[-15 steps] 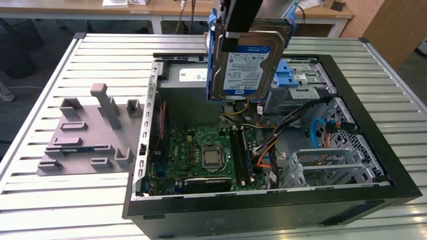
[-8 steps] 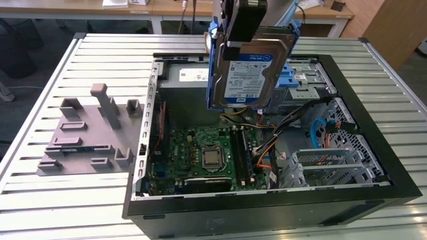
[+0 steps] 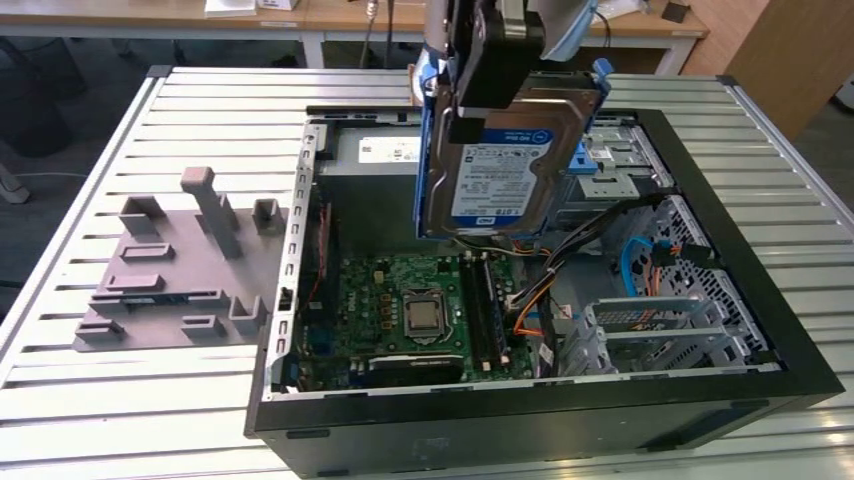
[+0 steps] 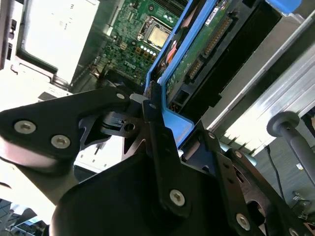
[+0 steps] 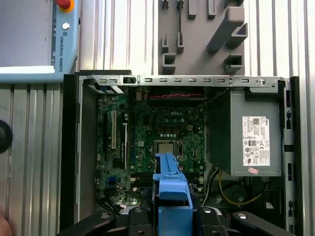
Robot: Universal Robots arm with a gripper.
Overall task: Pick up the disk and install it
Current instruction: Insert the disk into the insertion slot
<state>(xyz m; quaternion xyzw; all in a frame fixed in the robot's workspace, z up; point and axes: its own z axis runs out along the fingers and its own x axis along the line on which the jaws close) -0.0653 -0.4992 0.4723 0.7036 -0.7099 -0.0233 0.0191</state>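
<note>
The pick-up is done and the install is not: the gripper [image 3: 470,105] is clamped on the disk [image 3: 514,170] and holds it in the air, on edge, over the open computer case [image 3: 534,425], with the white-and-blue label turned toward the exterior view. In the second wrist view the black fingers [image 4: 158,142] close on the blue rail [image 4: 177,123] at the disk's upper edge, with its green circuit side and connector hanging below them. The disk touches nothing in the case; its lower edge hangs above the motherboard [image 3: 400,300], near the middle of the box, so by my reading it has not yet reached any bay. The case lies on its side on the slatted metal table [image 3: 80,400] with its cover off. Inside it sit the motherboard with a processor in its socket [image 3: 424,315], the grey power supply [image 5: 246,137] with a white sticker against one wall, a metal drive cage [image 3: 621,150] at the exterior view's right behind the disk, and orange and blue cables [image 3: 641,255] trailing between them. Whether the cage has a free slot I cannot tell, as the disk hides part of it. A grey holder [image 3: 174,270] with upright posts lies on the table just beside the case, at the exterior view's left
</note>
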